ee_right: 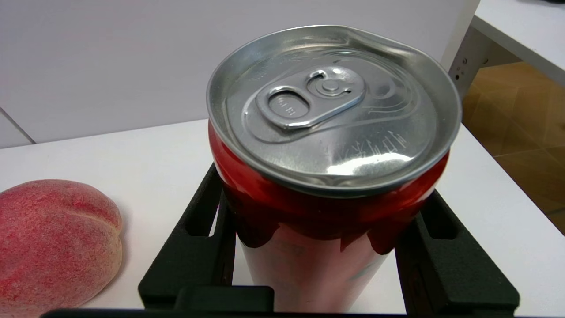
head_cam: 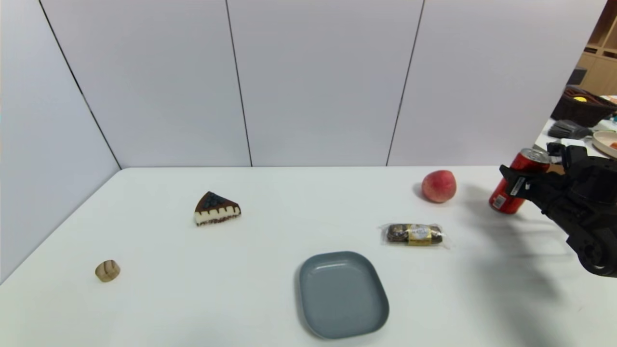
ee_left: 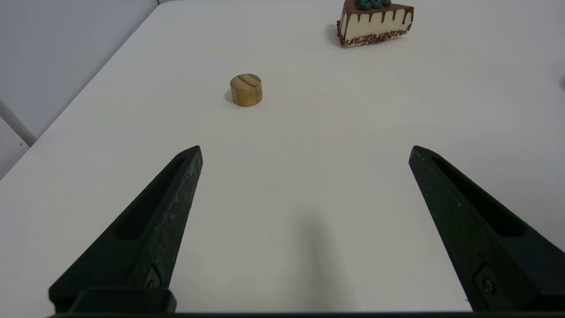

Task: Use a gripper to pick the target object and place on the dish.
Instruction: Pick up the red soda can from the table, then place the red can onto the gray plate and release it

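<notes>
Red can (head_cam: pixel 512 189) is clamped by the right gripper (head_cam: pixel 523 185) at far right of the table (head_cam: pixel 270 270), tilted, just right of the peach (head_cam: pixel 438 186). Grey-blue dish (head_cam: pixel 343 294) sits near-center, well apart. Left gripper (ee_left: pixel 304 154) is parked, fingers spread wide, nothing held.

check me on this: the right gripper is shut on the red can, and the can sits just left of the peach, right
One thing is off. The right gripper is shut on the red can, but the head view shows the can on the robot's right of the peach, not its left.
</notes>
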